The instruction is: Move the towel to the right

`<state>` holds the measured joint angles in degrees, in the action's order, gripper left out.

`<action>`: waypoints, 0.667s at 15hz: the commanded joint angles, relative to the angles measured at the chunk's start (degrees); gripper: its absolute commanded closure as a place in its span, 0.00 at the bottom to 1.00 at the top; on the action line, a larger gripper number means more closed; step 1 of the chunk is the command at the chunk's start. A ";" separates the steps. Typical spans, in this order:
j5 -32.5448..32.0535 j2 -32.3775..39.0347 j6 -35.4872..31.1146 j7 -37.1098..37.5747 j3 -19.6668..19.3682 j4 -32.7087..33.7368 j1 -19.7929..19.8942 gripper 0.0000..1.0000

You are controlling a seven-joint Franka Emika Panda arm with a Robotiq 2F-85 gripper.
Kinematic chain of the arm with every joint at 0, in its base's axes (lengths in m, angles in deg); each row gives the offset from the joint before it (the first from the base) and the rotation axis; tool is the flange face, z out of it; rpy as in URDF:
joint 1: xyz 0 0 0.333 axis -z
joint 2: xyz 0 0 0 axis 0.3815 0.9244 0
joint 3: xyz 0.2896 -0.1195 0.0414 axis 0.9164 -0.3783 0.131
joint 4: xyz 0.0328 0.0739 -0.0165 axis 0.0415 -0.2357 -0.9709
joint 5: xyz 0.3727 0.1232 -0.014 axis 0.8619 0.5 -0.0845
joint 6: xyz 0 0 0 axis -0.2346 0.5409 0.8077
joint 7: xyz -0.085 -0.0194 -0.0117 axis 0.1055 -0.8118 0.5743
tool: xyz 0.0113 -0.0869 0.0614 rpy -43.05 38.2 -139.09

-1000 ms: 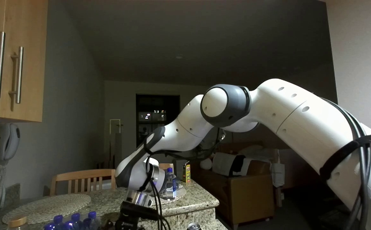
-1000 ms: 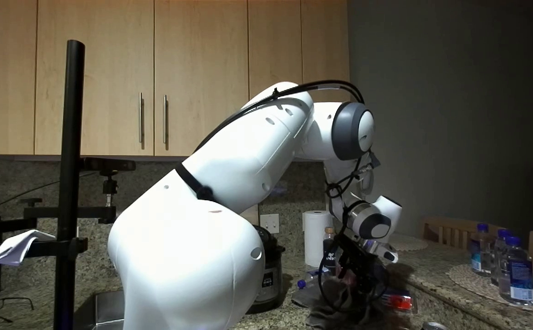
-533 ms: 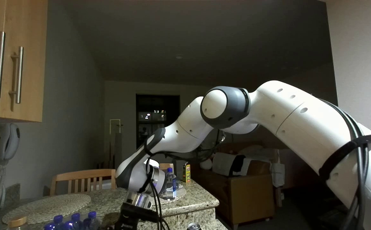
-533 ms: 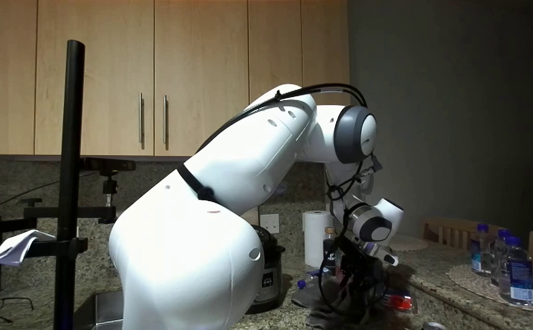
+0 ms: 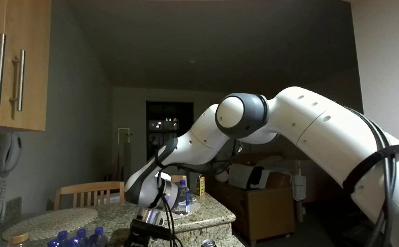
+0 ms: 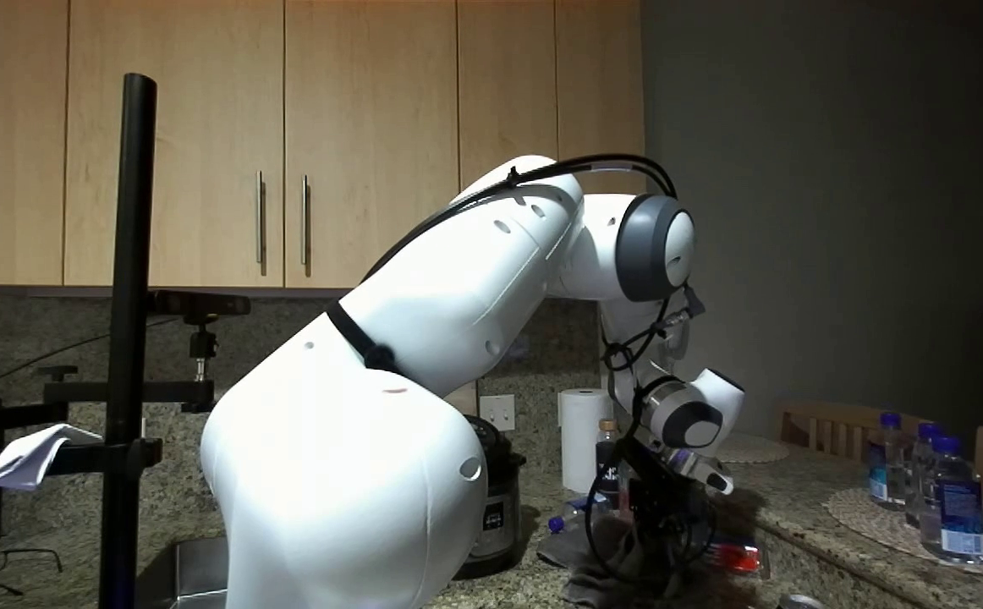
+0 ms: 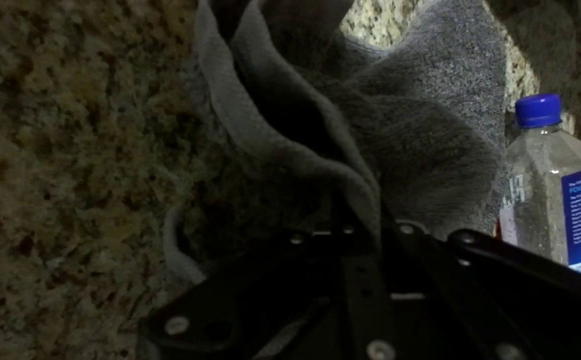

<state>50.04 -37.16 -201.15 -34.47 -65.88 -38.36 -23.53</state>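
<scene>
A grey towel [image 7: 430, 145] lies crumpled on the speckled granite counter, filling the upper middle of the wrist view. My gripper [image 7: 368, 227] points down into it, its fingers drawn together with a fold of the cloth running in between them; the fingertips themselves are dark and partly covered by fabric. In an exterior view the towel [image 6: 597, 562] spreads below the black gripper [image 6: 665, 524], and cables hide part of it. Elsewhere only the upper part of the gripper shows at the frame's lower edge, and the towel is out of sight there.
A blue-capped water bottle [image 7: 553, 195] lies close beside the towel. Around it are a dark bottle [image 6: 606, 465], a paper roll [image 6: 583, 440], a cooker [image 6: 500, 507], a red package [image 6: 737, 556] and a can [image 6: 800, 601]. Several bottles [image 6: 957, 507] stand on the raised ledge.
The arm sank slightly between one second and half a second ago, then stayed in place. The gripper's jaws have come together on the towel.
</scene>
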 commanded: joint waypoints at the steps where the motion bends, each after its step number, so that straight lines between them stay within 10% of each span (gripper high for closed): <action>1: -1.24 -4.08 2.64 2.95 -1.41 -3.23 -1.62 0.92; 10: -5.34 -11.50 5.01 10.72 -5.24 -5.48 -6.67 0.91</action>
<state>46.82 -43.35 -197.03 -27.33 -69.39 -39.61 -28.91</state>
